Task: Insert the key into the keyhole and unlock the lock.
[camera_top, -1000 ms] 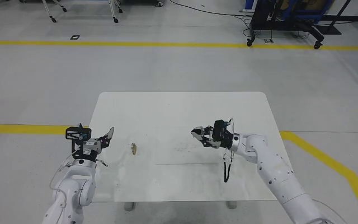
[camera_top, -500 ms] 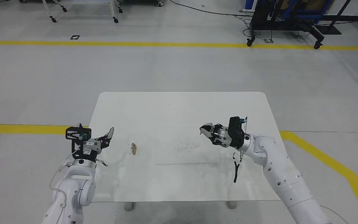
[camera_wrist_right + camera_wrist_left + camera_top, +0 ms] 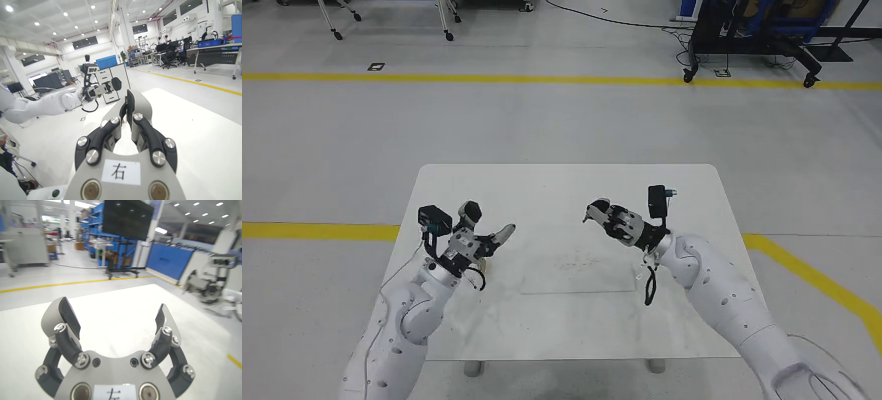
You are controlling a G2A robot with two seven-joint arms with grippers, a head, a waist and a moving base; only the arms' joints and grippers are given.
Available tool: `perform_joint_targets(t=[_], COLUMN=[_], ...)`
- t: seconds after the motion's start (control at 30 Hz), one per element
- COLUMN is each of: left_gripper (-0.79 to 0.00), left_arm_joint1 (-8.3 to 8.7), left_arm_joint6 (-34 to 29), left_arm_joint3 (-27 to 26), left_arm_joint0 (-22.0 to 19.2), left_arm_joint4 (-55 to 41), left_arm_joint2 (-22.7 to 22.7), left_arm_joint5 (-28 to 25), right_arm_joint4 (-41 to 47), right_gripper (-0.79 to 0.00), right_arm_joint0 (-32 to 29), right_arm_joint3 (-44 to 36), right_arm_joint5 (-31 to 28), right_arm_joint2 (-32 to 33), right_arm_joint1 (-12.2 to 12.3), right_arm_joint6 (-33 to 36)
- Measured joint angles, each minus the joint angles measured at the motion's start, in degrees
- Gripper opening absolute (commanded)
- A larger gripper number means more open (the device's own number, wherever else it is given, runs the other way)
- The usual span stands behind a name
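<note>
My left gripper (image 3: pixel 489 222) hovers over the left part of the white table (image 3: pixel 562 190), fingers wide open. In the left wrist view the left gripper (image 3: pixel 113 305) has nothing between its ribbed pads (image 3: pixel 69 317). My right gripper (image 3: pixel 594 211) is above the table's middle right, pointing left. The right wrist view shows the right gripper (image 3: pixel 127 94) shut, its pads pressed nearly together; whether something thin sits between them I cannot tell. Across the table in that view is the left gripper (image 3: pixel 111 86) with its arm. No lock or key can be made out on the tabletop.
A black cable loop (image 3: pixel 649 285) hangs from the right forearm over the table. A faint rectangular outline (image 3: pixel 577 270) marks the table's middle front. Yellow floor lines (image 3: pixel 542 78) run behind and beside the table. A wheeled rack (image 3: pixel 752 40) stands far back right.
The left arm swung in from the table's left edge over the spot where a small brass object lay; that object is now mostly hidden. The right gripper moved left and farther back.
</note>
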Motion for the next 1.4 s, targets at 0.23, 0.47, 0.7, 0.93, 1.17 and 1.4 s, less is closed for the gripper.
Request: perform_joint_targets(t=[0.23,0.47,0.7,0.93,1.17,1.4], left_gripper=[0.0,0.0,0.0,-0.468,-0.619,-0.588], left_arm_joint1=[-0.63,-0.72,-1.32,0.06,0.24,-0.64], left_arm_joint6=[-8.31,-7.41,-14.81,-36.48,-49.91,-49.21], left_arm_joint3=[8.05,8.0,15.01,16.15,20.46,23.12], left_arm_joint0=[-9.42,-9.0,-12.93,-15.82,-18.85,-20.69], left_arm_joint4=[-10.2,-10.77,-32.7,-65.02,-76.98,-72.14], left_arm_joint2=[4.1,4.47,10.89,16.29,16.95,17.69], left_arm_joint5=[-6.64,-4.85,-19.24,-19.13,-19.14,-19.14], right_arm_joint4=[10.76,10.65,24.56,46.47,59.95,65.83], right_gripper=[-0.785,-0.785,-0.785,-0.785,-0.785,-0.785], right_arm_joint0=[2.2,2.14,3.02,6.36,8.91,10.4], right_arm_joint3=[2.22,2.09,-0.13,2.43,6.27,9.39], right_arm_joint5=[0.0,0.06,-0.03,0.0,0.0,0.0], right_arm_joint2=[-5.18,-5.13,-7.9,-12.15,-14.64,-15.83], right_arm_joint1=[0.84,0.81,-0.77,-2.47,-4.34,-6.16], right_arm_joint6=[-1.59,-1.44,6.46,21.75,33.54,40.58])
